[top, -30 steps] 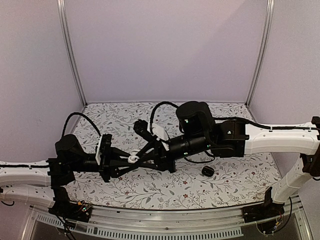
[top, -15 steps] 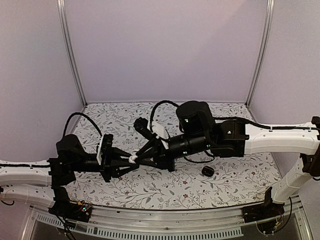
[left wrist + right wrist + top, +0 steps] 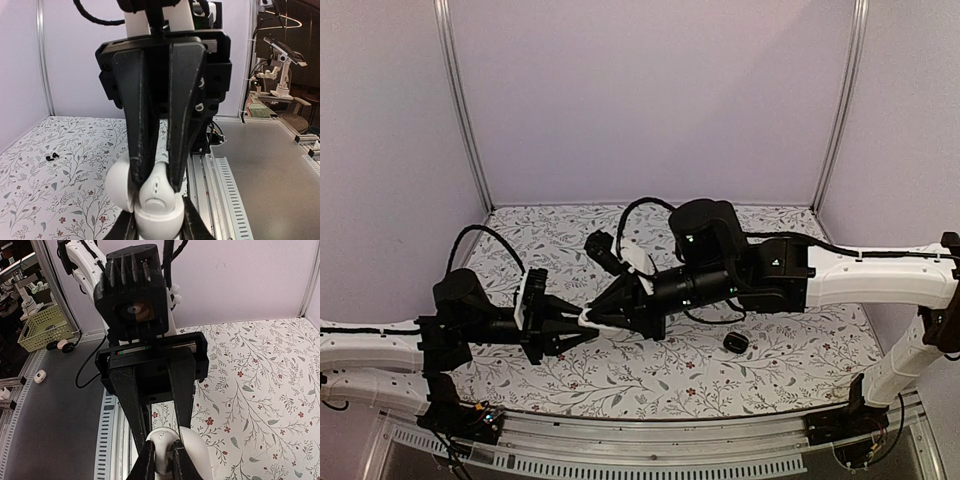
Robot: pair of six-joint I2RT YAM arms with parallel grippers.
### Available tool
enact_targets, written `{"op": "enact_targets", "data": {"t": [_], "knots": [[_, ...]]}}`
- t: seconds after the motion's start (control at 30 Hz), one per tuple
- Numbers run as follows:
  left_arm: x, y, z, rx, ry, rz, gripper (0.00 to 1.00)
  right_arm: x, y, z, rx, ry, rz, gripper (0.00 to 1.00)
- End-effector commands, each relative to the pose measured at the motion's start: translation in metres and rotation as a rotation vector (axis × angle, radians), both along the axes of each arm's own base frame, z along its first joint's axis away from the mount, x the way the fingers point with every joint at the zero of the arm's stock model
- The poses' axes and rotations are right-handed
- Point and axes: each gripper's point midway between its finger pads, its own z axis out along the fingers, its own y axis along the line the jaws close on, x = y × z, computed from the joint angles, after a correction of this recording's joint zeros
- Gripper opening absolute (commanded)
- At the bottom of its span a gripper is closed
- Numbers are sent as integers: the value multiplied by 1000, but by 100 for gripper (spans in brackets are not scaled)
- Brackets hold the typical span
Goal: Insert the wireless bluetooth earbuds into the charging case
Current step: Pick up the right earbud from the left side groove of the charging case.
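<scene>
Soft, even light came from overhead, and the pale walls (image 3: 650,100) showed no hot spots. In the top view the arms (image 3: 880,275) threw only faint, blurred shadows on the flowered table (image 3: 650,385), and their black parts lost nearly all surface detail. The metal posts (image 3: 460,110) splayed outward toward the top corners, as a wide lens stretches things. In the left wrist view the white case (image 3: 155,205) sat very close to the lens, slightly soft, with a mild sheen. The room behind it on the right was dim. In the right wrist view the nearest fingers (image 3: 146,462) were blurred.

White arm links (image 3: 880,278), black joints (image 3: 710,235) (small green lights (image 3: 687,240)), looping black cables (image 3: 485,233)
</scene>
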Motion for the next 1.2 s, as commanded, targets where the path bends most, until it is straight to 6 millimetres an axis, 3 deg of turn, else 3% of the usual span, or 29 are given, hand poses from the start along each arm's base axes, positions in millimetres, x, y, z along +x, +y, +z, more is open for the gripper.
{"op": "enact_targets", "data": {"t": [0.0,0.2,0.43,0.97,1.17], "knots": [[-4,-3,18,-37,-43,-26,0,14,5,6,7,-15,-41,9],[-5,-1,20,-43,-46,-23,0,14,2,-8,-51,-43,-30,0],[-4,2,23,-61,-53,-10,0,10,-6,-17,-69,-72,-7,0],[-5,3,27,-75,-55,-12,0,12,-18,-17,-102,-181,-11,0],[-5,2,27,-73,-55,-19,0,4,-16,-21,-114,-179,28,0]]}}
